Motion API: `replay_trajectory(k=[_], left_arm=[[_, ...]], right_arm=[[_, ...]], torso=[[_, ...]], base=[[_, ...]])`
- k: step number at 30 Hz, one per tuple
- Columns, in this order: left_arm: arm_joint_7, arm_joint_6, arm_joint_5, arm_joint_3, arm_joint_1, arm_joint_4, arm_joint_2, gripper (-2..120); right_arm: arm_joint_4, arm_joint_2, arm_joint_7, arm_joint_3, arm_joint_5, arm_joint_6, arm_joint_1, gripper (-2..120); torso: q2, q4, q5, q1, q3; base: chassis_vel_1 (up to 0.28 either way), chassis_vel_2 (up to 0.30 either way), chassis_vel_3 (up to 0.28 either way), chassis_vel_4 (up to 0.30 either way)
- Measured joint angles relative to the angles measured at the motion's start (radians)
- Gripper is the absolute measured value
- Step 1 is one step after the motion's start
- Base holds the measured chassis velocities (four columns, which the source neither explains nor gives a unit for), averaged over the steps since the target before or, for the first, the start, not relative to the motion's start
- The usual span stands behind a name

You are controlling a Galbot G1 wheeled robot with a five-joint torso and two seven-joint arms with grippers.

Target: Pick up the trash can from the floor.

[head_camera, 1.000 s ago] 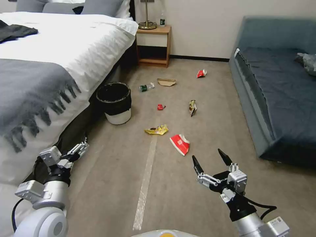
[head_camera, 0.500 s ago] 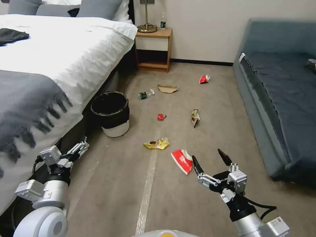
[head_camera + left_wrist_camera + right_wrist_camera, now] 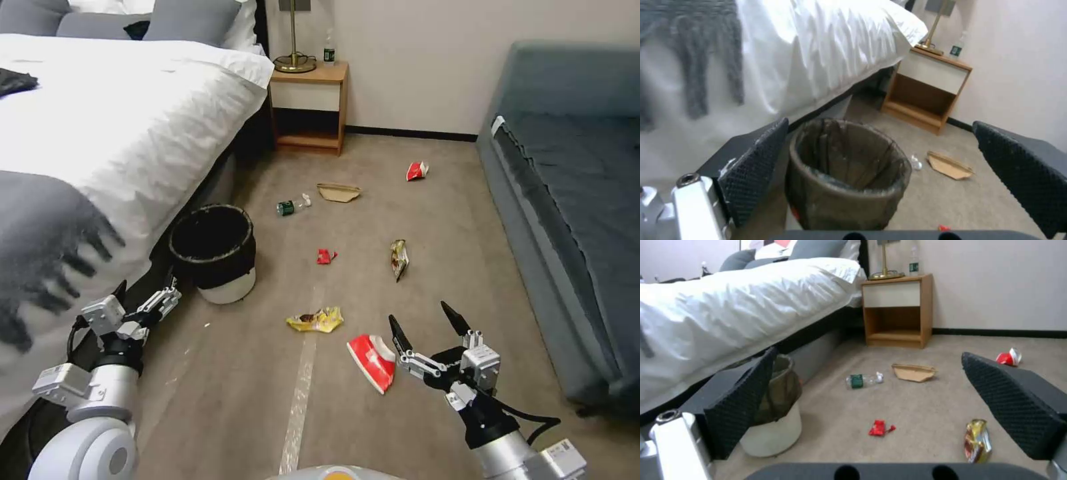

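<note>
The trash can (image 3: 213, 253) stands upright on the floor (image 3: 467, 267) right beside the bed; it is a white bin with a black bag folded over its rim and upper half. My left gripper (image 3: 143, 297) is open, a short way in front of the can and apart from it. In the left wrist view the can (image 3: 849, 176) sits between the spread pads (image 3: 758, 166), open mouth showing. My right gripper (image 3: 420, 317) hangs open above the carpet, well to the right of the can. The right wrist view has the can (image 3: 773, 426) partly hidden behind one pad (image 3: 740, 406).
The bed (image 3: 133, 120) flanks the left, a blue sofa (image 3: 573, 200) the right, a nightstand (image 3: 310, 107) the far wall. Litter dots the carpet: red carton (image 3: 372, 360), yellow wrapper (image 3: 317, 321), small red wrapper (image 3: 325, 256), snack bag (image 3: 399, 259), bottle (image 3: 290, 207), brown tray (image 3: 339, 192). A tape strip (image 3: 300, 400) runs forward.
The whole picture has shifted downward, so the camera has moved forward; the trash can and litter now sit nearer. Both arms hold the same pose, grippers still open.
</note>
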Motion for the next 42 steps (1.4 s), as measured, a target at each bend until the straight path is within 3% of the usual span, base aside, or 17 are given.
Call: replay_trajectory(k=[17,28,37,39,42], left_arm=[[-0.005,0.006,0.0,0.0,-0.011,0.012,0.0,100],[-0.018,0.021,-0.011,-0.004,-0.018,0.014,0.003,100],[-0.103,0.117,-0.181,-0.023,-0.087,0.019,0.057,100],[-0.164,0.168,-0.259,-0.026,-0.123,0.042,0.089,100],[-0.201,0.2,-0.307,-0.026,-0.146,0.06,0.11,100]], right_arm=[[-0.009,0.0,-0.003,0.001,0.005,0.002,0.006,100],[-0.025,0.0,-0.007,0.002,0.016,0.006,0.016,100],[-0.03,0.0,-0.007,0.012,0.034,0.01,0.028,100],[-0.031,0.0,-0.007,0.012,0.036,0.01,0.029,100],[-0.03,0.0,-0.007,0.02,0.048,0.01,0.029,100]], torso=[[0.0,-0.0002,0.0,0.0,0.0],[0.0,0.0,0.0,0.0,0.0],[0.0,-0.0001,0.0,0.0,0.0],[0.0,-0.0002,-0.0001,0.0,0.0],[0.0,-0.0002,-0.0003,0.0,0.0]], base=[[-0.16,0.161,0.163,-0.162],[-0.012,0.0,-0.001,-0.009],[0.0,0.0,0.0,0.0],[0.0,0.0,0.0,0.0],[0.0,0.0,0.0,0.0]])
